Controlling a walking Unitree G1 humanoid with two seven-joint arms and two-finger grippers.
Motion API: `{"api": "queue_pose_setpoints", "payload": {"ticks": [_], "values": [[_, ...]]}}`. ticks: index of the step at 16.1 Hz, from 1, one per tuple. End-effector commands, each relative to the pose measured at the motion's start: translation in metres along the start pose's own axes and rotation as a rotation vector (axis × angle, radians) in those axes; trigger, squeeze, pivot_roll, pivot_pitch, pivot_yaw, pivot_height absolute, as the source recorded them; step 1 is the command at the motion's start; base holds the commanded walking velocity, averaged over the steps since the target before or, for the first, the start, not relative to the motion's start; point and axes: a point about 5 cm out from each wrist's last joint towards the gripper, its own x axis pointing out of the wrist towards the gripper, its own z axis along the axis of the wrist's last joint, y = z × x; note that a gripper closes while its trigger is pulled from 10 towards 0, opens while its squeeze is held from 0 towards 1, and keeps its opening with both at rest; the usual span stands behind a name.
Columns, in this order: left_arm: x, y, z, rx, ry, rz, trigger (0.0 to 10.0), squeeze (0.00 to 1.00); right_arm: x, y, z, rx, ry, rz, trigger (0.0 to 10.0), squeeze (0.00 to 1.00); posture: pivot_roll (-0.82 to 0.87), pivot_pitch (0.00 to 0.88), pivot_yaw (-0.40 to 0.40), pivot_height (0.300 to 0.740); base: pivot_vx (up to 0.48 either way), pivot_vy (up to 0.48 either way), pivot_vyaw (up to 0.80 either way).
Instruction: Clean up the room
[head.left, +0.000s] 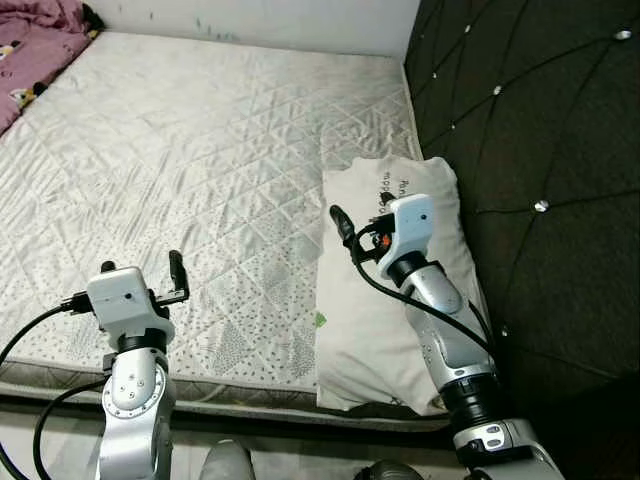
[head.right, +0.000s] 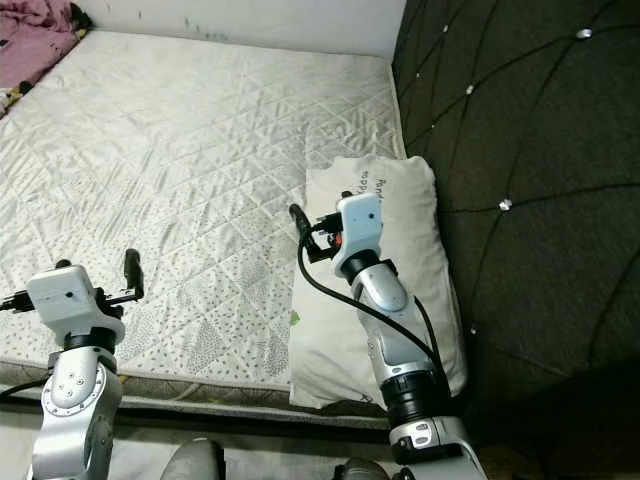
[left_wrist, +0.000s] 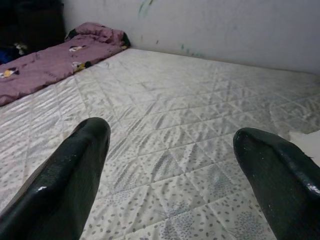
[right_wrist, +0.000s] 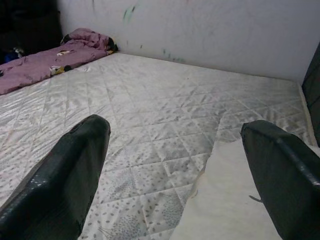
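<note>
A white pillow (head.left: 375, 330) with small printed text lies on the right side of a bare quilted mattress (head.left: 200, 150), against the black headboard. My right gripper (right_wrist: 175, 165) hovers open over the pillow's inner edge (right_wrist: 235, 205), with nothing between its fingers (head.left: 340, 220). Over the mattress's front edge, my left gripper (left_wrist: 170, 165) is also open and empty, one black finger (head.left: 177, 270) standing upright. A crumpled purple blanket (head.left: 30, 40) lies at the mattress's far left corner.
A black tufted headboard (head.left: 540, 150) with shiny studs rises along the right side. A white wall (head.left: 260, 15) with faint marks closes the far end. The mattress's front edge (head.left: 240, 390) runs just before my arms.
</note>
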Motion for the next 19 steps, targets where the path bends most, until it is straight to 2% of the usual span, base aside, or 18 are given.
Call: {"api": "queue_pose_setpoints", "payload": {"ticks": [1, 6, 9, 14, 19], "values": [[0.0003, 0.0003, 0.0008, 0.001, -0.003, -0.003, 10.0, 0.00, -0.0006, -0.0013, -0.0017, 0.008, 0.002, -0.008, 10.0, 0.00, -0.04, 0.083, -0.043, 0.740, 0.000, 0.480, 0.00], [0.0018, -0.0014, 0.0013, -0.006, -0.005, -0.006, 10.0, 0.00, 0.0000, -0.0023, -0.0022, 0.011, 0.009, -0.014, 10.0, 0.00, -0.04, 0.090, -0.042, 0.740, 0.000, 0.480, 0.00], [0.0021, -0.0019, 0.0014, -0.010, -0.004, -0.002, 10.0, 0.00, 0.0005, -0.0029, -0.0020, 0.010, 0.012, -0.012, 10.0, 0.00, -0.04, 0.092, -0.045, 0.740, 0.000, 0.480, -0.61], [0.0024, -0.0034, 0.0020, -0.035, -0.013, -0.017, 10.0, 0.00, 0.0012, -0.0021, -0.0022, 0.005, 0.015, -0.004, 10.0, 0.00, -0.04, 0.093, -0.046, 0.740, 0.000, 0.480, 0.00], [0.0025, -0.0039, 0.0016, -0.041, -0.009, -0.010, 10.0, 0.00, 0.0013, -0.0021, -0.0027, 0.004, 0.019, -0.003, 10.0, 0.00, -0.04, 0.095, -0.046, 0.740, 0.000, 0.480, -0.72]]}}
